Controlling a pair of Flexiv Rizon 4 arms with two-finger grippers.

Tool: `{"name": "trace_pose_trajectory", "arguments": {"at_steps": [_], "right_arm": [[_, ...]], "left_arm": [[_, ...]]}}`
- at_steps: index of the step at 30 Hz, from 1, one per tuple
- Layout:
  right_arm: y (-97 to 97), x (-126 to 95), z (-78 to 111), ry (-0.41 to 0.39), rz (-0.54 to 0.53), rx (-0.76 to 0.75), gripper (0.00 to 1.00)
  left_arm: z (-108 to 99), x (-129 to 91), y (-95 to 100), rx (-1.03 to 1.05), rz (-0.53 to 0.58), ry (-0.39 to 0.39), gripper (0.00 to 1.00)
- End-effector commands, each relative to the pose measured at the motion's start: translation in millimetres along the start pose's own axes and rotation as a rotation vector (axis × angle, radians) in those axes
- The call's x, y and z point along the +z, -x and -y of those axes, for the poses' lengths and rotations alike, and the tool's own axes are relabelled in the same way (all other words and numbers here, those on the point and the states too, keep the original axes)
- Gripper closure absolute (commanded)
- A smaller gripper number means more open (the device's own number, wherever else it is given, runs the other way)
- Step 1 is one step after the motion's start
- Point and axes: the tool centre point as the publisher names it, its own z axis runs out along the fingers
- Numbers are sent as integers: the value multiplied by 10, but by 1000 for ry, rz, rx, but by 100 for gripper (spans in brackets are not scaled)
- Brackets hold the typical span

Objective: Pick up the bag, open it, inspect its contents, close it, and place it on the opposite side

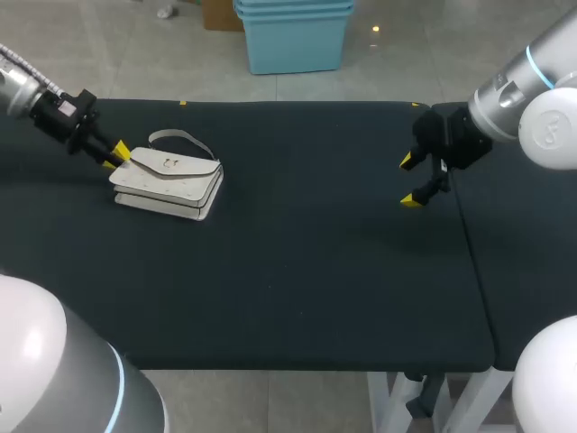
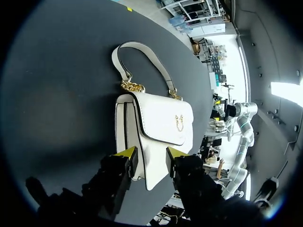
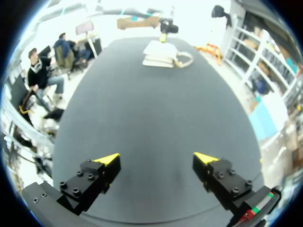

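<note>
Left claw [image 2: 150, 155] sits at one end of the closed bag [image 2: 158, 125], grip indeterminate; the bag lies on the table [image 2: 57, 109], unlifted and unopened.

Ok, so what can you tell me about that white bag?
The bag is small and white, leather-looking, with a curved handle joined by gold chain links and a gold clasp on its flap. The flap is shut. It lies flat on the dark table, on the left side, handle toward the far edge. The left gripper is right at its end; whether it touches the bag, I cannot tell.
</note>
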Motion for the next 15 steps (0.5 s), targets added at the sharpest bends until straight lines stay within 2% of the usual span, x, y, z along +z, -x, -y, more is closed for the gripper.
{"name": "trace_pose_trajectory", "arguments": {"at_steps": [1,9,13,15], "right_arm": [[5,0,1,1,-2,0,0],[5,0,1,1,-2,0,0],[5,0,1,1,-2,0,0],[5,0,1,1,-2,0,0]], "left_arm": [[30,2,36,-1,3,976,60],[29,57,92,-22,10,981,63],[44,74,109,-33,17,988,75],[48,81,122,-35,21,994,74]]}}
